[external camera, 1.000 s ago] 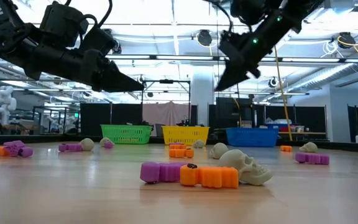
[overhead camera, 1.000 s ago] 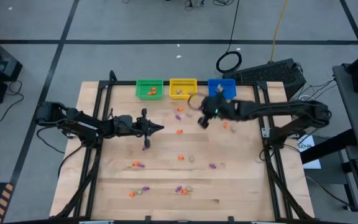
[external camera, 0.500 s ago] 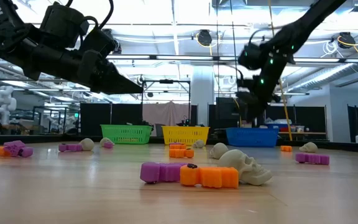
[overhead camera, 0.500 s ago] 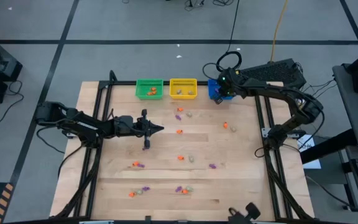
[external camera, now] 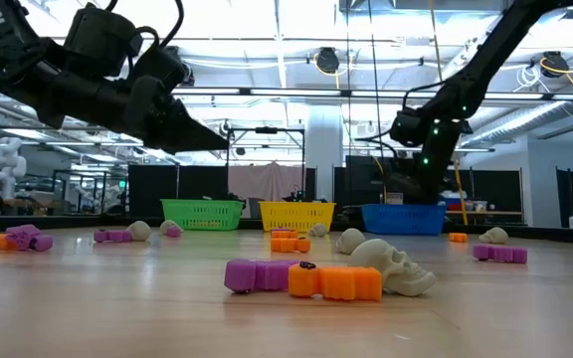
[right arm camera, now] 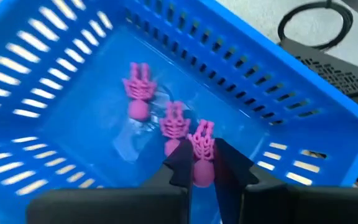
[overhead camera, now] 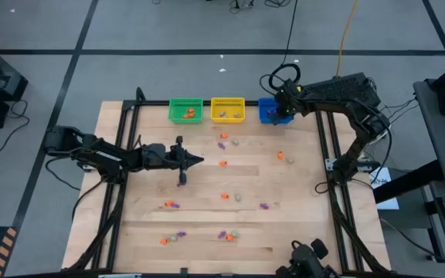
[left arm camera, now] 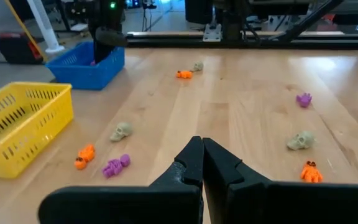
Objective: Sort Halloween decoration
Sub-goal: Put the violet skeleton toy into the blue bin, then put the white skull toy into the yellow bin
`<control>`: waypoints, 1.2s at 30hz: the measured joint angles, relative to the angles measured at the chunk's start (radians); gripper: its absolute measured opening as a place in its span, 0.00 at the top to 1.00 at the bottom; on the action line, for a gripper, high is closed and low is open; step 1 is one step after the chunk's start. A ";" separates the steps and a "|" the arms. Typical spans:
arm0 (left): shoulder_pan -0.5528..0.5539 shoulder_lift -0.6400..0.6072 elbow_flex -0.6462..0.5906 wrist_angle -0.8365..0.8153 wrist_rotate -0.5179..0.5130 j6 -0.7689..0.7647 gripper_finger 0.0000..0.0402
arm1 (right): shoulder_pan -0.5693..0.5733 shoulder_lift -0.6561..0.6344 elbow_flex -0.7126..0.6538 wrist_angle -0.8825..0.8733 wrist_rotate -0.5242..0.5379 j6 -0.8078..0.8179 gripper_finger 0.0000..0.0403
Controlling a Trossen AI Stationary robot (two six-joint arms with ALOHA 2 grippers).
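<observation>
Tiny orange, purple and pale skull trinkets lie scattered on the wooden table, such as an orange one [overhead camera: 222, 163], a purple one [overhead camera: 222, 144] and a skull [overhead camera: 236, 142]. My right gripper [overhead camera: 279, 110] reaches down into the blue basket [overhead camera: 263, 113] at the table's far edge and is shut on a purple trinket [right arm camera: 202, 134]. Two more purple trinkets [right arm camera: 138, 93] [right arm camera: 175, 122] lie on the basket floor. My left gripper [overhead camera: 200, 160] hovers shut above the table's left middle, touching nothing; its closed tips [left arm camera: 199, 143] show in the left wrist view. My right gripper pinches the purple trinket's lower, rounded end [right arm camera: 202, 168] between its two fingers [right arm camera: 180, 158]. It comes from above, pointing down into the blue basket. The trinket's ribbed end sticks out past the fingertips over the basket floor; whether it touches the floor I cannot tell.
The green basket [overhead camera: 185, 109] and the yellow basket [overhead camera: 227, 109] stand beside the blue one along the far edge, each with trinkets inside. A purple, an orange and a skull trinket [external camera: 396, 268] lie close together by the near edge. A black frame borders the table's sides.
My right gripper has swung from above the table's middle right toward the far edge, over the blue basket, and then lowered into it with the purple trinket. My left gripper has kept still.
</observation>
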State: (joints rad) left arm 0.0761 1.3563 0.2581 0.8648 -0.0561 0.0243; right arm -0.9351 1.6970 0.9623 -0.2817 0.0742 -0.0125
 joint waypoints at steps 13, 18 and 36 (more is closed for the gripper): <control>-0.022 -0.055 0.108 -0.375 0.050 0.008 1.00 | 0.005 -0.083 0.044 -0.044 0.003 0.012 0.63; -0.130 -0.128 0.210 -0.662 0.015 -0.007 1.00 | 0.066 -0.184 0.048 -0.081 0.001 0.024 0.75; -0.739 -0.074 0.535 -1.296 -0.236 -0.579 1.00 | 0.592 -0.356 -0.146 0.203 0.071 0.119 0.99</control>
State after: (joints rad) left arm -0.6634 1.2821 0.7926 -0.4309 -0.2918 -0.5542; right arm -0.3434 1.3411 0.8167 -0.0787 0.1449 0.1062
